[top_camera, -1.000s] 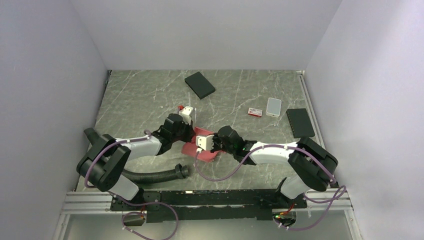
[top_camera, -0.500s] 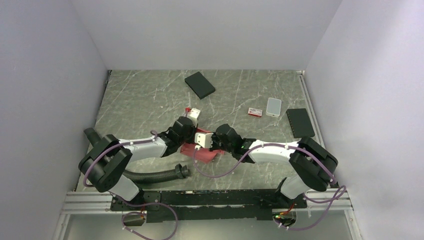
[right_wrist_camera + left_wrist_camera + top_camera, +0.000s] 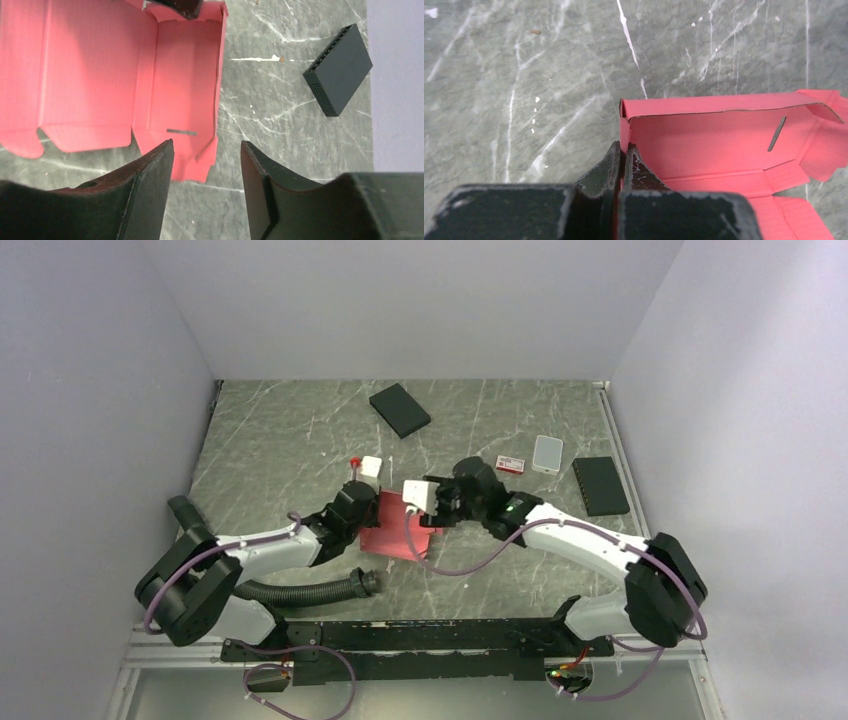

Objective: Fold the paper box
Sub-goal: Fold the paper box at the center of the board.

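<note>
R gripper [image 3: 206, 150] is just letting go. A sec ago it was clamped on the paper box [image 3: 395, 532] w/ the arm low over it; now its jaws are standing apart w/ nothing btwn them, and I'm pulling it up and back toward the far side. L gripper [image 3: 623, 152] is still pinching shut on the short end wall of the box, at the corner, so I'm holding the box w/ one arm only.

Meaning for the task, as I judge it: one crease is prob. set, since one long wall is standing up by itself in both wrist views. The rest is lying open and the end flaps are unfolded, so I'm far from done. R is prob. freeing up for a new grip.

The box is sitting mid-table, btwn my two arms, inside facing up. Its long axis is running approx. left-right across the table, from my L pinch toward the R arm, w/ the slit panel and loose flaps at the R end.
</note>
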Tool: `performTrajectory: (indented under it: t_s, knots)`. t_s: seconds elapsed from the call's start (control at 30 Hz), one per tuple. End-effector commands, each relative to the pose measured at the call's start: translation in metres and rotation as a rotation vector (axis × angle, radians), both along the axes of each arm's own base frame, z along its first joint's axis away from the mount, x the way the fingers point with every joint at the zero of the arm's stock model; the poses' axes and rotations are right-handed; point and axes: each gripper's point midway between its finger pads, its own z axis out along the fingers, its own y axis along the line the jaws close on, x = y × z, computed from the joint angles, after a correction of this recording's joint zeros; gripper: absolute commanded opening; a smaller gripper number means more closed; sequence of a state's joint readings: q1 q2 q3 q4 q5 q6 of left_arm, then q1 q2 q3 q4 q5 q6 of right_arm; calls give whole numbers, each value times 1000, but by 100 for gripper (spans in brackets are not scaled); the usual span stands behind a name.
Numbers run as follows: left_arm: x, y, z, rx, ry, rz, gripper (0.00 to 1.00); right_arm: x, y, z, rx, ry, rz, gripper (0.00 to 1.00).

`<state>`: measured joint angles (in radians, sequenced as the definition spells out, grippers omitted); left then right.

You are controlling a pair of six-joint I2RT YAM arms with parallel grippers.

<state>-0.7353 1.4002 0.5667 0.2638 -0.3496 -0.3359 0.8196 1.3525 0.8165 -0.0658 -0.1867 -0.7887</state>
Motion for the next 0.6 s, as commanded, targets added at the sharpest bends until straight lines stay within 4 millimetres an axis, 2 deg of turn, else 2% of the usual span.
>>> performTrajectory:
  t_s: [0.0,0.1,0.17,0.33,0.47,0.57]
  knots:
    - [5,11,29,-89,-80,104,0,-20,-11,31,100,147,100,59]
    - [2,16,36,-118,-107,130,0,-7,-28,44,207,242,34,68]
    - [0,18,41,-133,-131,138,0,-1,-37,48,283,316,-1,70]
    - [-4,17,50,-164,-192,139,0,12,-46,39,434,497,-83,71]
    - [-8,8,58,-173,-230,101,0,22,-43,41,485,539,-123,68]
    - [-13,5,63,-170,-269,79,0,26,-44,40,473,527,-136,56]
